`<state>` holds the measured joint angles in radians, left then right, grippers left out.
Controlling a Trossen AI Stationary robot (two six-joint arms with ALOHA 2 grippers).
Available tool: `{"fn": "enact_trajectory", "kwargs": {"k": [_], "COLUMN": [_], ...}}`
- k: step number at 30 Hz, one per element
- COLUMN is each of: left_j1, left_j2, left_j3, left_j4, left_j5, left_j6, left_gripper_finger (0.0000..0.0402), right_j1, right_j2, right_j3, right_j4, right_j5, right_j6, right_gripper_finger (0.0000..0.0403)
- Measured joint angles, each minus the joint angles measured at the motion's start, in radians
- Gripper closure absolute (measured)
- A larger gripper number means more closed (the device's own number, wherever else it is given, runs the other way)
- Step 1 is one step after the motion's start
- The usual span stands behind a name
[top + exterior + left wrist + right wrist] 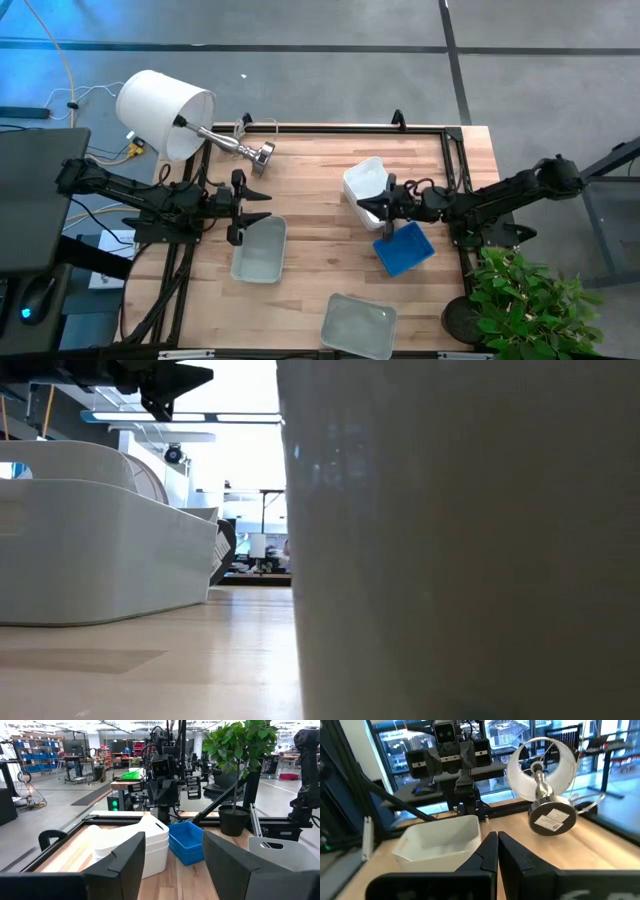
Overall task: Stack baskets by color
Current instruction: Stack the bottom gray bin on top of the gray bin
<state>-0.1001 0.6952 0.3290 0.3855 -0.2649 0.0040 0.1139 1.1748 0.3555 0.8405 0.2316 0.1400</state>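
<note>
A stack of white baskets point(365, 180) stands right of the table's middle, and blue baskets point(403, 248) sit nested nearer the front, turned askew. One pale grey basket point(260, 250) rests left of centre and another point(358, 325) at the front edge. My left gripper point(250, 205) hovers open over the far end of the left grey basket, pointing level toward the white stack point(132, 847) and the blue baskets point(187, 840). My right gripper point(385, 205) is shut on nothing between the white stack and the blue baskets. It faces the grey basket point(440, 842).
A white lampshade point(165, 112) on a metal stand point(262, 155) lies on its side at the far left corner. A potted plant point(530, 300) stands off the table's right front. The front grey basket's wall point(460, 540) fills the right of the low view.
</note>
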Motion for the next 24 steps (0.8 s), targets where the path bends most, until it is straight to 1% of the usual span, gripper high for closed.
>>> {"fn": "enact_trajectory", "kwargs": {"k": [3,5,7,9,11,14,16,18,21,23,24], "left_j1": [0.000,0.000,0.000,0.000,0.000,0.000,0.000,0.000,0.000,0.000,0.000], "left_j2": [0.000,0.000,0.000,0.000,0.000,0.000,0.000,0.000,0.000,0.000,0.000], "left_j3": [0.000,0.000,0.000,0.000,0.000,0.000,0.000,0.000,0.000,0.000,0.000], "left_j4": [0.000,0.000,0.000,0.000,0.000,-0.003,-0.003,-0.003,-0.003,-0.003,-0.003], "left_j5": [0.000,0.000,0.000,0.000,0.000,0.000,0.000,0.000,0.000,0.000,0.000], "left_j6": [0.000,0.000,0.000,0.000,0.000,0.000,0.000,0.000,0.000,0.000,0.000], "left_gripper_finger": [0.0218,0.0218,0.0218,0.0218,0.0218,0.0218,0.0218,0.0218,0.0218,0.0218,0.0218], "right_j1": [0.024,0.050,0.076,0.093,0.103,0.105,0.105,0.109,0.118,0.130,0.140], "right_j2": [0.000,0.000,0.001,0.009,0.020,0.047,0.071,0.101,0.148,0.184,0.206], "right_j3": [0.049,0.115,0.207,0.317,0.424,0.576,0.664,0.733,0.840,0.915,0.954], "right_j4": [-0.060,-0.181,-0.348,-0.532,-0.758,-1.067,-1.232,-1.348,-1.499,-1.640,-1.711], "right_j5": [-0.007,-0.007,0.030,0.089,0.139,0.142,0.126,0.099,-0.003,-0.090,-0.115], "right_j6": [0.058,0.063,0.063,0.077,0.129,0.235,0.319,0.406,0.547,0.670,0.736], "right_gripper_finger": [0.0392,0.0373,0.0344,0.0308,0.0268,0.0215,0.0189,0.0172,0.0163,0.0163,0.0163]}}
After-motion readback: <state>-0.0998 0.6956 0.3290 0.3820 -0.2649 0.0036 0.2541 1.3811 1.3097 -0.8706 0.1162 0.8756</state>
